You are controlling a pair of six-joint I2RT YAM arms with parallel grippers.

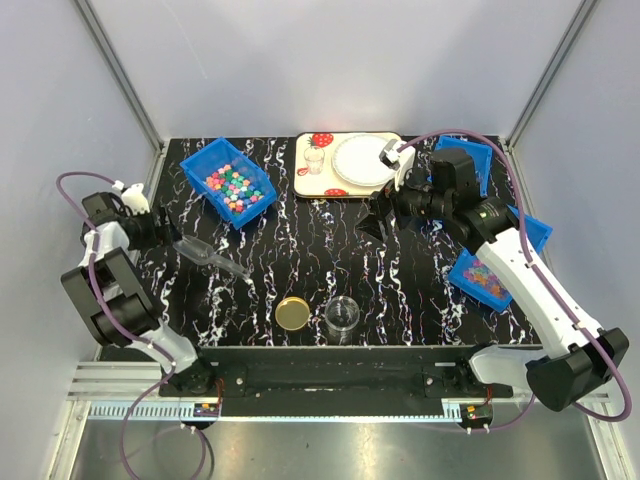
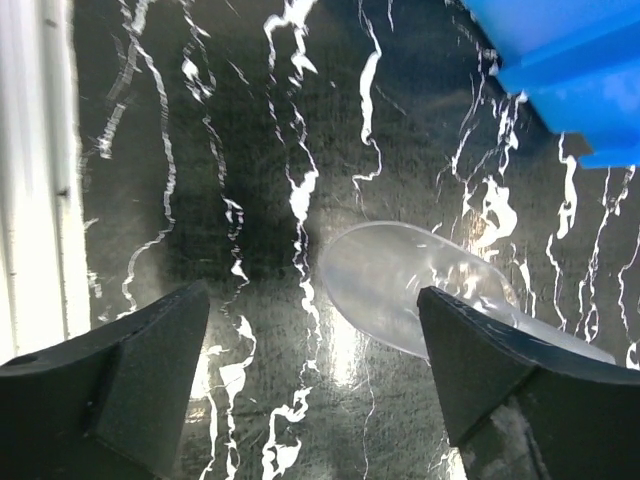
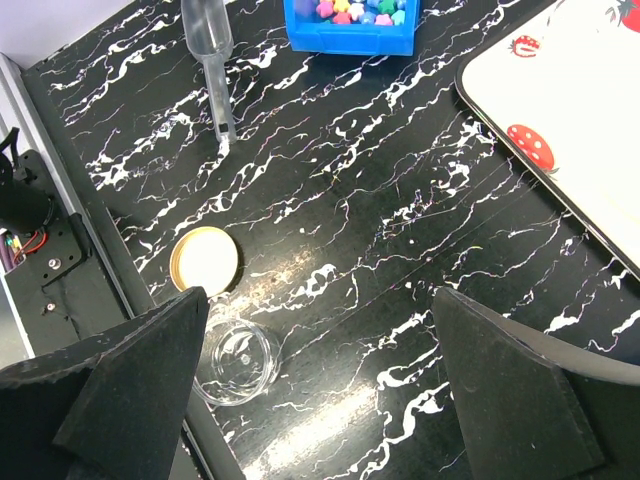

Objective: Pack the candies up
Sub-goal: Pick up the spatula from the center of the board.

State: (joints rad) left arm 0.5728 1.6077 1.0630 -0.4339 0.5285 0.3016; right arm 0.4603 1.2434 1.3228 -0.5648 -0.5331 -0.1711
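The candies (image 1: 234,184), small chunky sweets in mixed bright colours, fill a blue bin (image 1: 215,160) at the back left; the right wrist view catches them (image 3: 358,9) at its top edge. A clear plastic scoop (image 1: 205,256) lies flat on the table in front of that bin. My left gripper (image 1: 163,231) hovers low by the scoop's wide end, jaws open; the scoop (image 2: 400,275) lies partly behind the right finger (image 2: 500,370) and is not gripped. My right gripper (image 1: 380,222) hangs open over the table's middle, holding nothing. A clear jar (image 1: 342,316) and its gold lid (image 1: 294,313) sit near the front.
A strawberry-print tray (image 1: 310,183) with a white plate (image 1: 362,160) stands at the back centre. Two more blue bins sit at the right, one (image 1: 487,272) holding mixed coloured sweets, one (image 1: 470,160) behind the right arm. Grey walls enclose the table.
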